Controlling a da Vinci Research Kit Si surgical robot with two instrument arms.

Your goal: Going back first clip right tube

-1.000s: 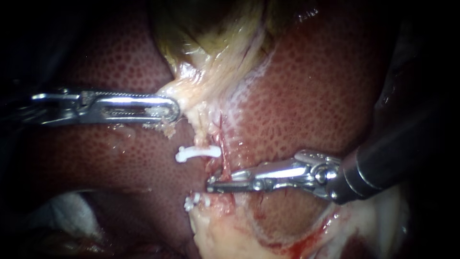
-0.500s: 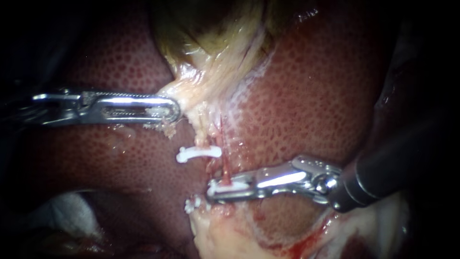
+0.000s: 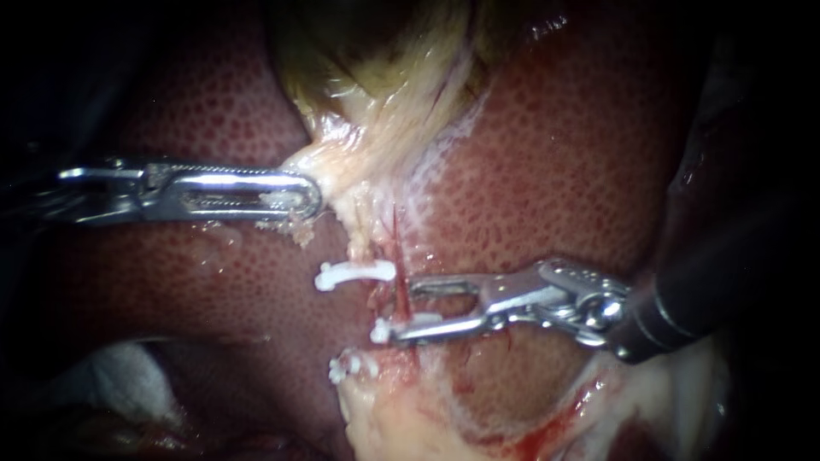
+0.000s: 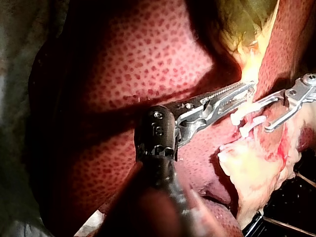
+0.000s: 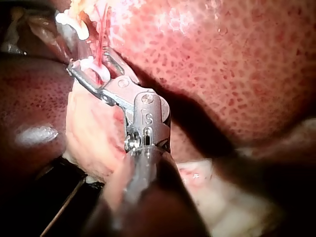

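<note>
A thin red tube point(image 3: 399, 294) runs down from the pale gallbladder point(image 3: 376, 94) across the liver point(image 3: 547, 171). My right instrument point(image 3: 403, 307) has its jaws open astride this tube. A white clip point(image 3: 386, 329) sits across the tube against the lower jaw. In the right wrist view the same clip point(image 5: 95, 66) lies between the open jaws point(image 5: 96, 66). More white clips point(image 3: 354, 273) point(image 3: 350, 365) sit to the left, one above and a cluster below. My left instrument point(image 3: 299, 201) is shut on pale tissue at the gallbladder's neck point(image 4: 247, 91).
Yellowish fatty tissue point(image 3: 401, 418) with blood-stained edges lies below the clips. White gauze point(image 3: 128, 376) shows at the lower left. The dark shaft of my right instrument point(image 3: 709, 282) crosses the right side over the liver.
The right instrument's jaws were shut around the white clip on the red tube half a second ago; now they stand open and have drawn slightly right. The left instrument has not moved.
</note>
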